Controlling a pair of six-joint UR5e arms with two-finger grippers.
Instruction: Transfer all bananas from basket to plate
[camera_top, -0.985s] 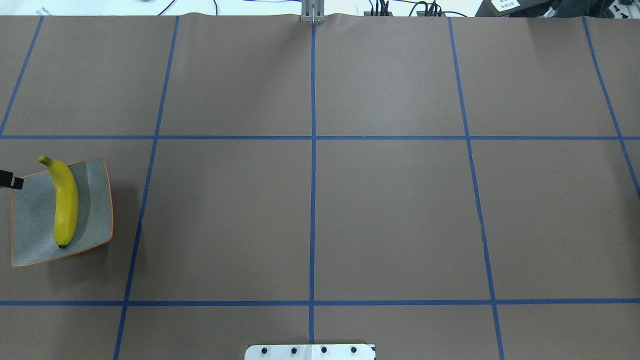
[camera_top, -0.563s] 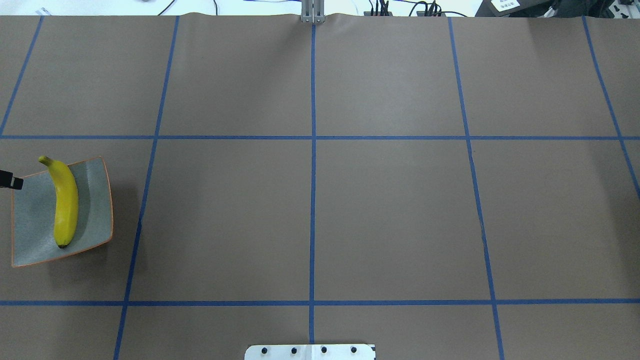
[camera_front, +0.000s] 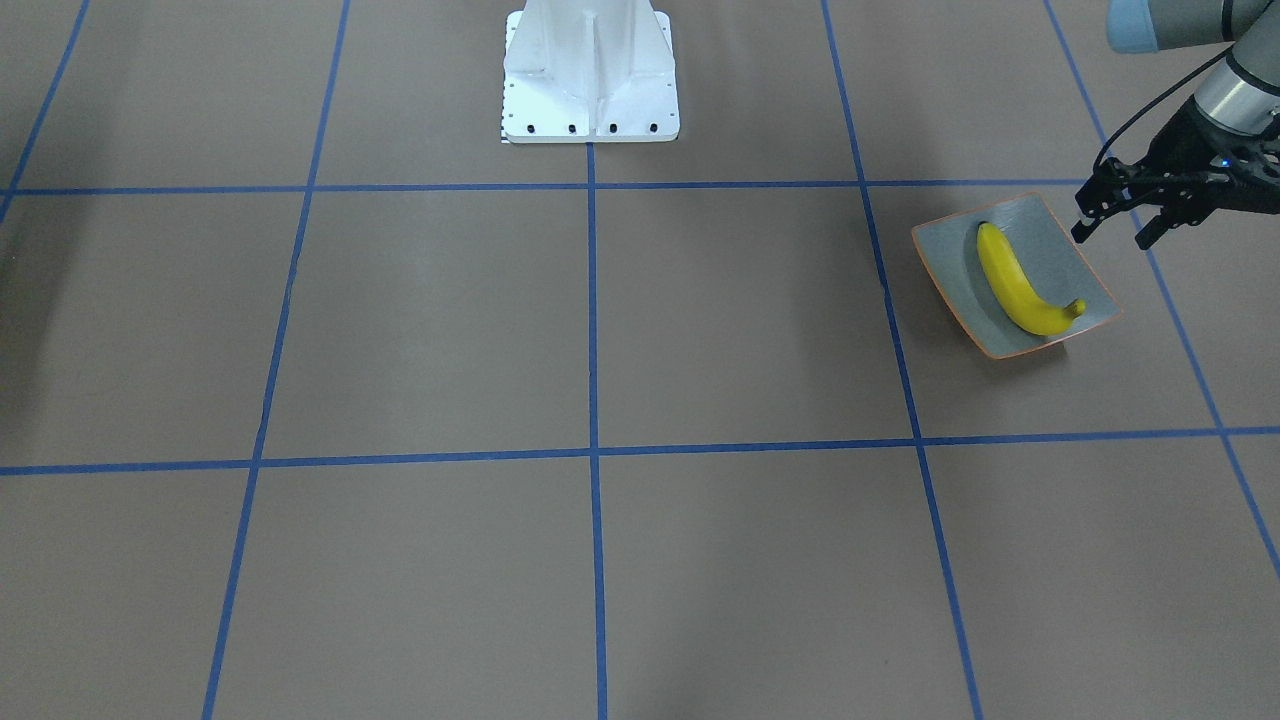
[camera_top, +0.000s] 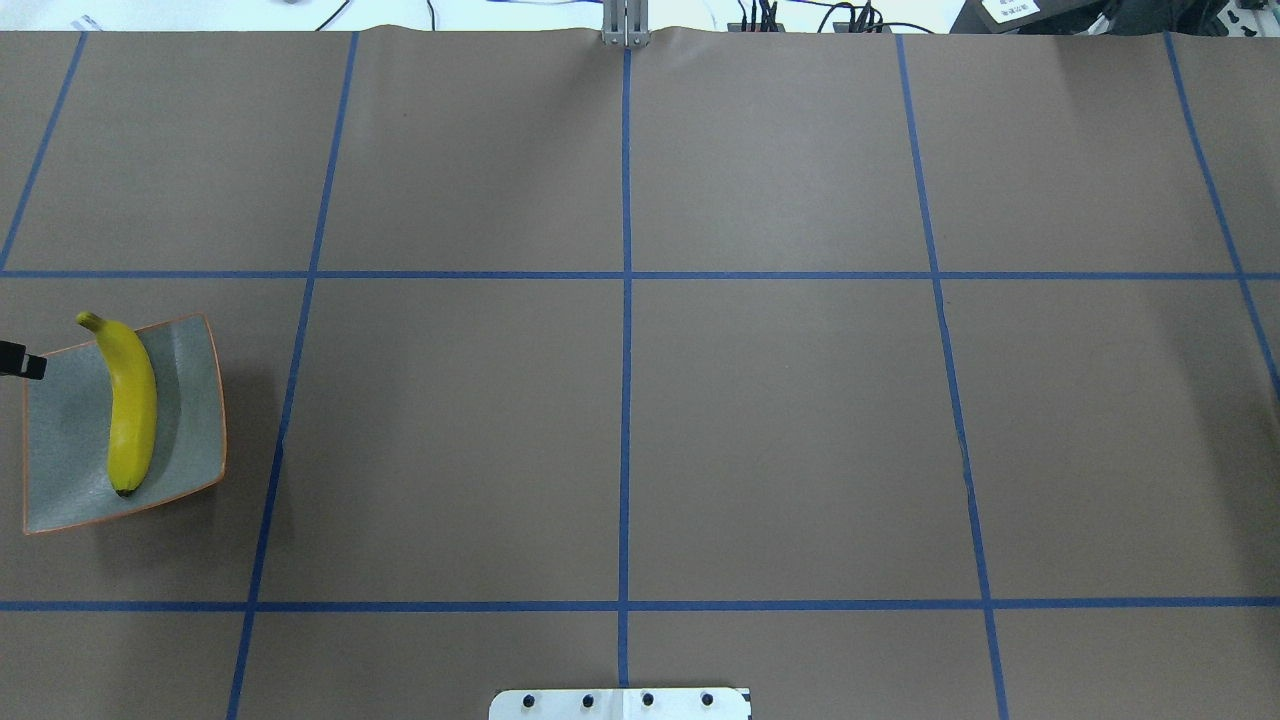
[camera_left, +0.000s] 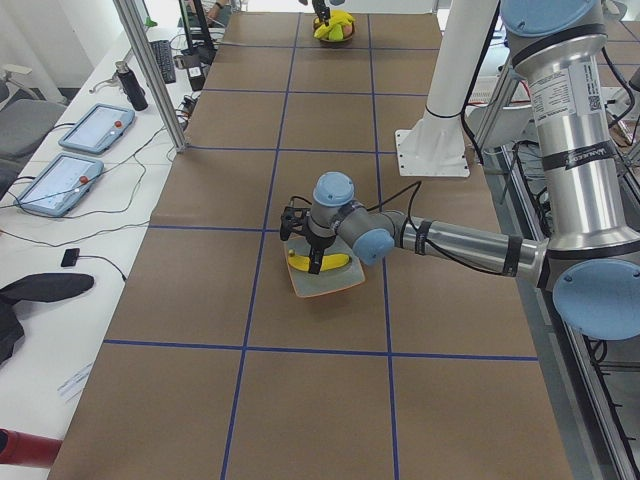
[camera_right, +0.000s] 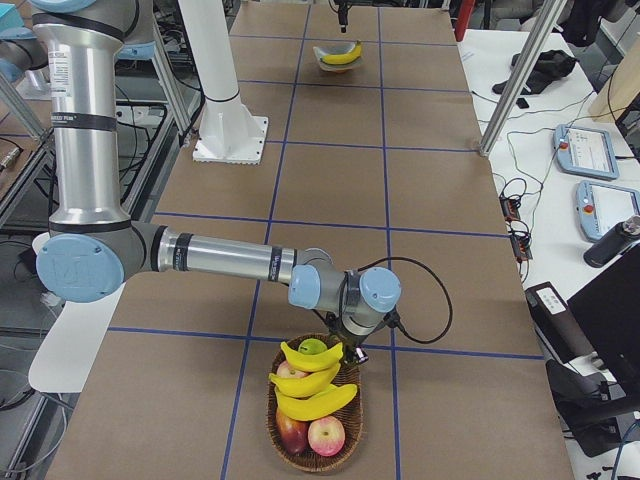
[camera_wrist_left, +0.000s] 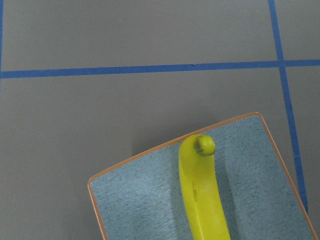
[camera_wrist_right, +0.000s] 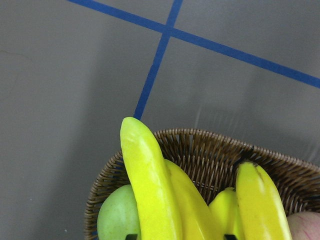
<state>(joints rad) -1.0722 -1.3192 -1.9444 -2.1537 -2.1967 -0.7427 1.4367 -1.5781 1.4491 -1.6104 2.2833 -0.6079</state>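
Note:
One yellow banana (camera_top: 130, 405) (camera_front: 1015, 280) (camera_wrist_left: 202, 195) lies along the grey-green plate (camera_top: 70, 440) (camera_front: 950, 255) (camera_wrist_left: 140, 200) at the table's left end. My left gripper (camera_front: 1115, 232) hangs open and empty just beside the plate's outer edge, clear of the banana. At the other end stands the wicker basket (camera_right: 345, 462) (camera_wrist_right: 210, 150) with three bananas (camera_right: 315, 402) (camera_wrist_right: 150, 185) piled on apples. My right gripper (camera_right: 345, 340) hovers over the basket's near rim. Its dark fingertips (camera_wrist_right: 132, 236) just show, apart, either side of the bananas.
The white robot base (camera_front: 590, 70) (camera_top: 620, 703) sits mid-table at the robot's edge. A green apple (camera_wrist_right: 117, 220) and red apples (camera_right: 325, 435) share the basket. Tablets (camera_left: 95, 125) and cables lie on the side desk past the metal posts (camera_left: 150, 70).

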